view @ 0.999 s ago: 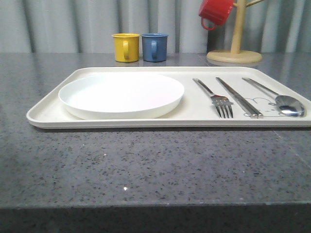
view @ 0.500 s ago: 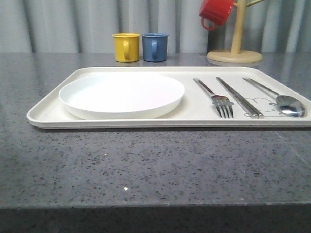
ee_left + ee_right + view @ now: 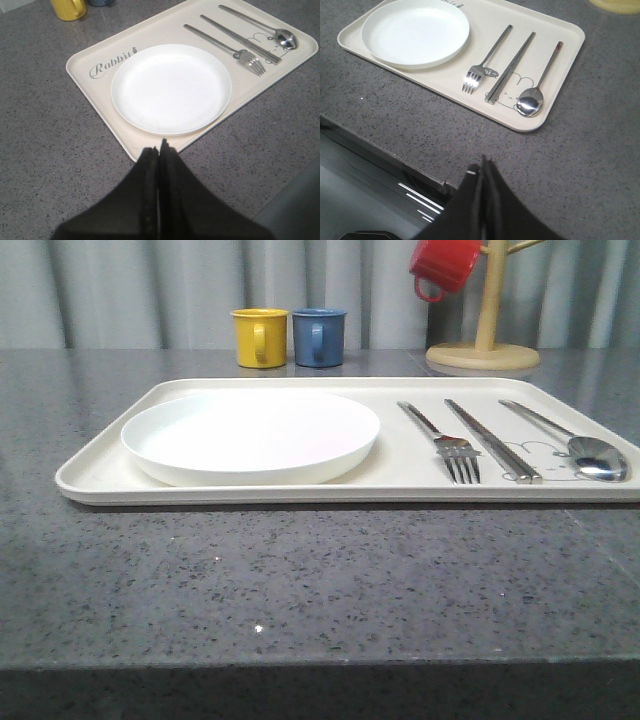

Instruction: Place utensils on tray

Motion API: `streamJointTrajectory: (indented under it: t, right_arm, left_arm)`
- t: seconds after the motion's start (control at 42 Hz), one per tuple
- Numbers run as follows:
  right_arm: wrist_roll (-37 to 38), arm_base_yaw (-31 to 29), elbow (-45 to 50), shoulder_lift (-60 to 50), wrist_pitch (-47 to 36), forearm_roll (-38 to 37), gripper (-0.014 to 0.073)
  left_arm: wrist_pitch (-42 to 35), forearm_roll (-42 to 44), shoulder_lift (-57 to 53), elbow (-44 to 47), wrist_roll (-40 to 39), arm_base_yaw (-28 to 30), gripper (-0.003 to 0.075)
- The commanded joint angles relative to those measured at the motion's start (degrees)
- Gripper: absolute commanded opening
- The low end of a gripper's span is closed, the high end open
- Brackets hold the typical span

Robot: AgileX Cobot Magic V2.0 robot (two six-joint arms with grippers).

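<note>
I read "Rabbit" in grey script on the cream tray point(image 3: 85, 60), next to the white plate point(image 3: 171, 88). A rabbit line drawing is printed under the chopsticks point(image 3: 510, 67) & spoon point(image 3: 538, 81), mostly covered. In the front view the tray's right end is cut off. Fork point(image 3: 440, 438), chopsticks, spoon lie side by side w/ gaps, long axes running front to back, tines & bowl toward me. Left end effector point(image 3: 159, 150) closed, empty, above the counter point(image 3: 300, 580) by the tray's near rim. Right end effector point(image 3: 482, 170) closed, empty too.
</note>
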Motion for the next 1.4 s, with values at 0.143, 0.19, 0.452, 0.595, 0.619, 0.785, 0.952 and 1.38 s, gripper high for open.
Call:
streamJointTrajectory:
  t: [0.143, 0.19, 0.452, 0.595, 0.619, 0.785, 0.952, 1.38]
  right_arm:
    - [-0.1, -0.3, -1.4, 0.6, -4.3, 0.6, -0.0067]
    - [-0.1, -0.3, -1.4, 0.6, -4.3, 0.6, -0.0067]
    - [-0.1, -0.3, -1.4, 0.6, -4.3, 0.6, -0.0067]
    - [-0.1, -0.3, -1.4, 0.6, -4.3, 0.6, -0.0067]
    - [-0.1, -0.3, -1.4, 0.6, -4.3, 0.6, -0.0067]
    - [-0.1, -0.3, -1.4, 0.6, -4.3, 0.6, -0.0067]
    - [-0.1, -0.3, -1.4, 0.6, -4.3, 0.6, -0.0067]
    - [-0.1, -0.3, -1.4, 0.6, -4.3, 0.6, -0.0067]
  left_arm:
    - [-4.1, 0.5, 0.1, -1.4, -0.4, -0.4, -0.0020]
    - [-4.1, 0.5, 0.1, -1.4, -0.4, -0.4, -0.0020]
    - [-4.2, 0.5, -0.8, -1.0, -0.4, 0.2, -0.0020]
    - [-7.0, 0.6, -4.1, 1.5, -0.4, 4.9, -0.0020]
    - [-8.9, 0.0, -4.9, 2.4, -0.4, 6.2, -0.0020]
    - [-20.6, -4.5, -13.5, 14.0, 0.8, 14.3, -0.0020]
    - [-33.1, -9.2, -23.0, 28.3, 6.0, 24.3, -0.0020]
    - [-43.6, -10.7, -39.7, 46.9, 6.0, 39.7, -0.0020]
